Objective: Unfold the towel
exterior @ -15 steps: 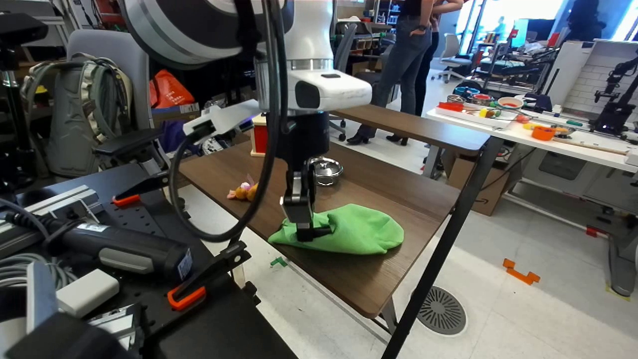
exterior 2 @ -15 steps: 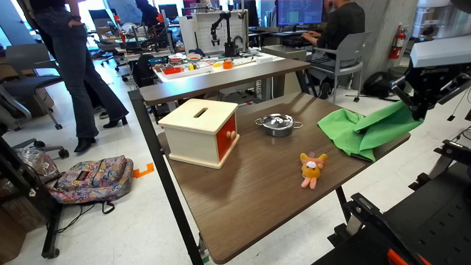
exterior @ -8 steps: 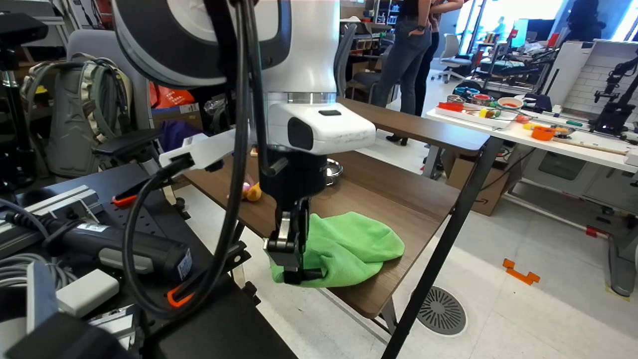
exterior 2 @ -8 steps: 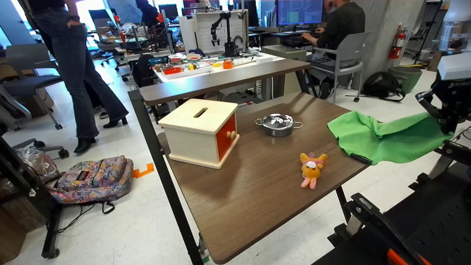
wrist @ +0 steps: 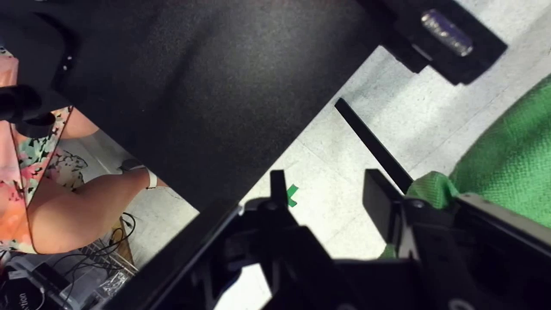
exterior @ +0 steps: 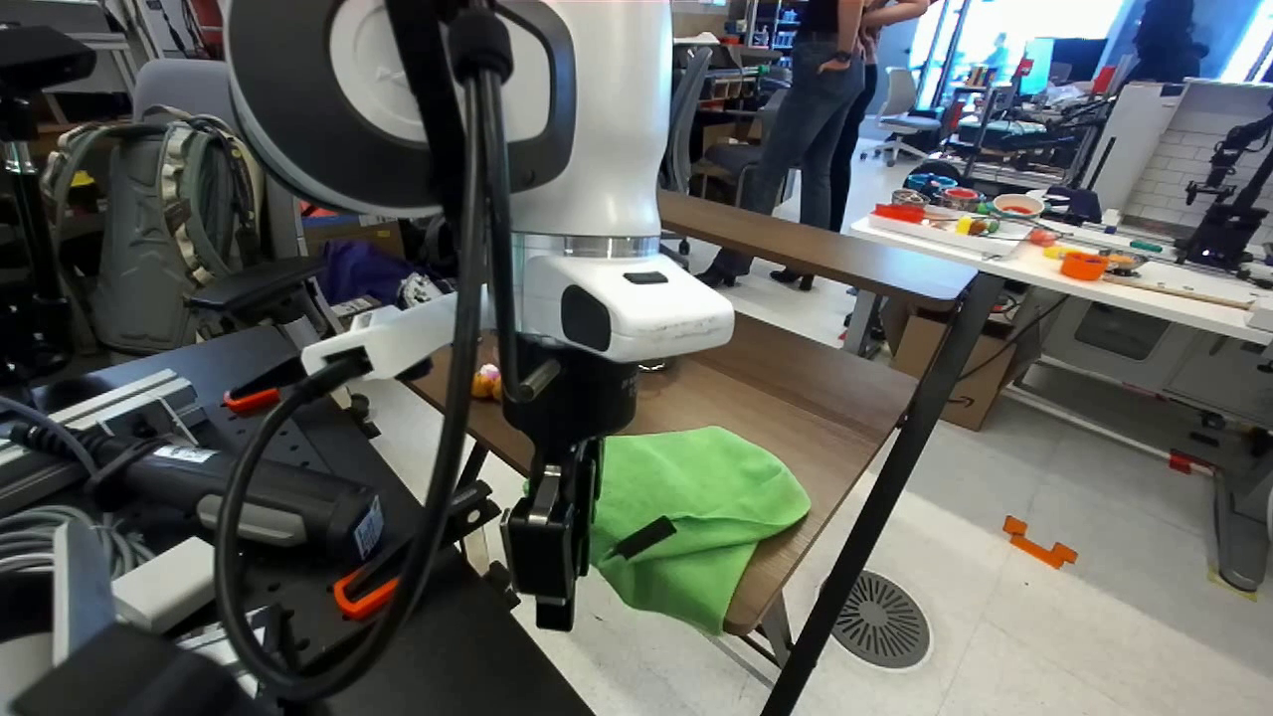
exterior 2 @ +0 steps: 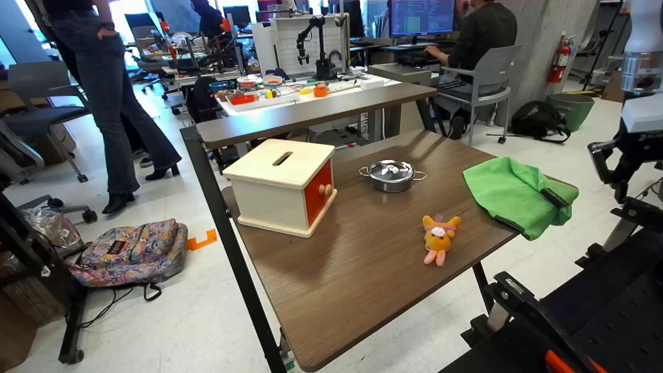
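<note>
The lime-green towel [exterior: 701, 482] lies on the near end of the brown table, with one side hanging over the edge. It also shows in an exterior view [exterior 2: 513, 189], with two black strips on it and part of it doubled over. In the wrist view the towel [wrist: 516, 159] is at the right, behind the right finger. My gripper [wrist: 326, 176] is open, with nothing between its fingers and floor seen beyond. In both exterior views the gripper [exterior: 555, 607] [exterior 2: 616, 189] is off the table's edge, beside the towel.
A wooden box with a red front [exterior 2: 279, 191], a lidded metal pot [exterior 2: 392, 176] and an orange plush toy [exterior 2: 438, 238] stand on the brown table [exterior 2: 373, 269]. A black bench [wrist: 193, 94] with clamps is beside the gripper. A person's leg [wrist: 82, 211] shows in the wrist view.
My gripper pulled the towel's edge out past the table edge, then let it go. The freed part dropped back over the table's edge. The gripper moved lower and a little away.
</note>
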Controlling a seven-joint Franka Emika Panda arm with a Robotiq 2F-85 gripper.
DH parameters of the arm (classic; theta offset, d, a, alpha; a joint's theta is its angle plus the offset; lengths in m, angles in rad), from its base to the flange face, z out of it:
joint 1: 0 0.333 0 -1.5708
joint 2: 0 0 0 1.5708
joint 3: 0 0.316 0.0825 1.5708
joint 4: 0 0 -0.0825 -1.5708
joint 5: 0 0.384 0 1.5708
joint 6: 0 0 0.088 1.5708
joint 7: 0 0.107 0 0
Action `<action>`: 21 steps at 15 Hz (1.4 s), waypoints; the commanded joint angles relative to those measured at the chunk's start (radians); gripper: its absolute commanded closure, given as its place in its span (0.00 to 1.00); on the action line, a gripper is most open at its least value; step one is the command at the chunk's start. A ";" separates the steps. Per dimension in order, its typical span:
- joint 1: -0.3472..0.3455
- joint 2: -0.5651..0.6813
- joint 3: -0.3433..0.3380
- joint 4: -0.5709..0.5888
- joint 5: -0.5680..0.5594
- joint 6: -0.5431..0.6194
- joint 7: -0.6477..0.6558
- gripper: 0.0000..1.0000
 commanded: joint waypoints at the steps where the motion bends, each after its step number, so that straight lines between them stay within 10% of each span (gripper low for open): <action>1: 0.001 0.003 0.005 0.011 0.011 -0.031 -0.024 0.19; 4: 0.009 -0.006 0.004 0.014 0.006 -0.041 -0.021 0.01; 11: 0.069 -0.101 0.001 0.057 -0.033 -0.171 0.016 0.00; 21: 0.011 -0.199 0.166 0.188 -0.024 -0.312 0.034 0.00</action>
